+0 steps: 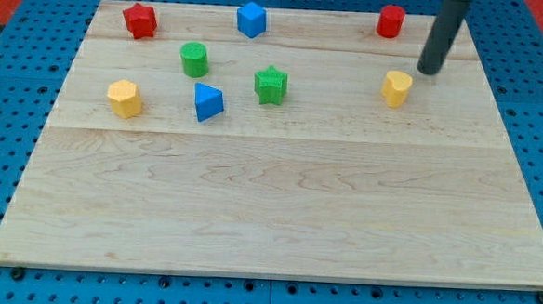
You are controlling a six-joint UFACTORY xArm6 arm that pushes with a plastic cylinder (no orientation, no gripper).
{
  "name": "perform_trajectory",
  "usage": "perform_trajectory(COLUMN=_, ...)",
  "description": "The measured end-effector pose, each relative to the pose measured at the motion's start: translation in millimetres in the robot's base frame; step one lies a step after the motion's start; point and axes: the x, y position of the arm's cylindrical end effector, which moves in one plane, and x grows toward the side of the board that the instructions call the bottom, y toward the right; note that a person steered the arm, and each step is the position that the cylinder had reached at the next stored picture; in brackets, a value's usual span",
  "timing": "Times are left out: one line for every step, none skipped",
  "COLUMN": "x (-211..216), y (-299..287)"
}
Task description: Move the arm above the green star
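Eight blocks on a pale wooden board (277, 217), all in the upper half of the frame. Green star (271, 85) sits upper centre, just right of the blue triangular block (208, 102). My tip (429, 71) rests upper right, just above and right of the yellow block at right (397, 88), well apart from the star. No gripper fitted: a bare rod, nothing to open or close.

Judgement: travel left across the frame to a spot just above the star, keeping clear of the red cylinder (390, 20) and blue cube (251, 19) along the top, and stop short of touching.

Blocks look matte, moulded, hard-edged. Board grain runs across; blue pegboard (4, 110) surrounds it. Green cylinder (194, 60), red star (140, 20) and yellow block at left (124, 99) lie upper left.
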Motion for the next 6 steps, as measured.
perform_trajectory(x=-16.2, y=-55.2)
perform_trajectory(x=-17.1, y=-94.8)
perform_trajectory(x=-17.1, y=-123.6)
perform_trajectory(x=-9.6, y=-146.3)
perform_trajectory(x=-8.8, y=-168.5)
perform_trajectory(x=-10.2, y=-191.1)
